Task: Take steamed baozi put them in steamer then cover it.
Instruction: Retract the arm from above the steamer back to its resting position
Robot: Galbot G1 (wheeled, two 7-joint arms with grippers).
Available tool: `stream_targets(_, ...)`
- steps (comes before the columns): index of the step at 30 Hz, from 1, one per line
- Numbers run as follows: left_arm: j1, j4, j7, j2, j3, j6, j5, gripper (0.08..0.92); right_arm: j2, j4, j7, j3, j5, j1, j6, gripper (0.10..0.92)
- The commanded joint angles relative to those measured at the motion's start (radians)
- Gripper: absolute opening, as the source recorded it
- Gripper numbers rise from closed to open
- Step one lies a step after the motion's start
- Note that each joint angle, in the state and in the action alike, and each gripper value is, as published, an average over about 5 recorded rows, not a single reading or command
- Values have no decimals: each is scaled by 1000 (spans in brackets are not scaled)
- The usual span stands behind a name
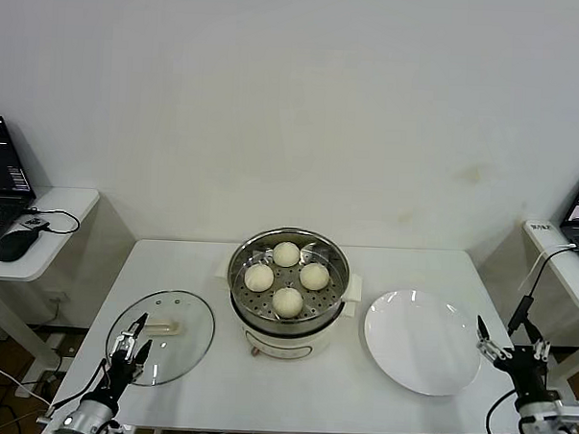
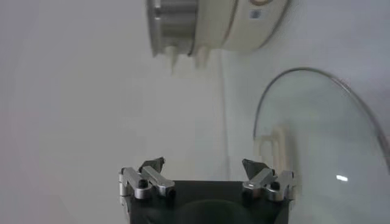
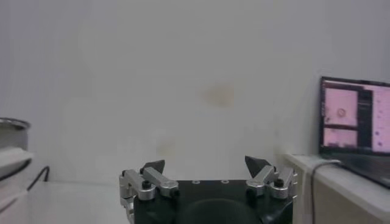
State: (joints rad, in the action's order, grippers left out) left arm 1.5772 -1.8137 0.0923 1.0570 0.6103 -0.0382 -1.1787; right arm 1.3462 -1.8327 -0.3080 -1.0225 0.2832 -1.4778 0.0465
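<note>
Several cream-white baozi point(image 1: 287, 274) lie in the shiny steel steamer point(image 1: 244, 256), which sits on its white pot base at the table's middle. The clear glass cover point(image 1: 191, 322) with a cream handle point(image 1: 163, 326) lies flat on the table at the front left; it also shows in the left wrist view point(image 2: 329, 140). My left gripper point(image 1: 133, 337) is open and empty, held well above the cover. My right gripper point(image 1: 511, 344) is open and empty at the table's front right corner, past the plate.
A flat white plate point(image 1: 421, 341) lies right of the steamer. Side tables stand on both sides, the left one with a laptop and a black mouse point(image 1: 13, 244), the right one with a laptop point(image 3: 356, 119). A white wall is behind.
</note>
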Motion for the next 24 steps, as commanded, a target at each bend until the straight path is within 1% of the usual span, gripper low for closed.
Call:
stream_targets(1,-104,113,-17,-8,-37,-4,-49,823,33,2,-4,-27,-19,-31,14,823)
stream_targets(8,-167,165,-14,9,-52,-10,-49,823,45,0,-8,-26,-27,-42,17,823)
stream_targets(17,-221,238,-14,16,-68,-19,-46,823,50,7,-13,-27,-35,-44,20,823)
stream_targets(24,-251,267,-11,26,-75,-22,-48,823,53,17,-15,-27,-41,-40,23,823)
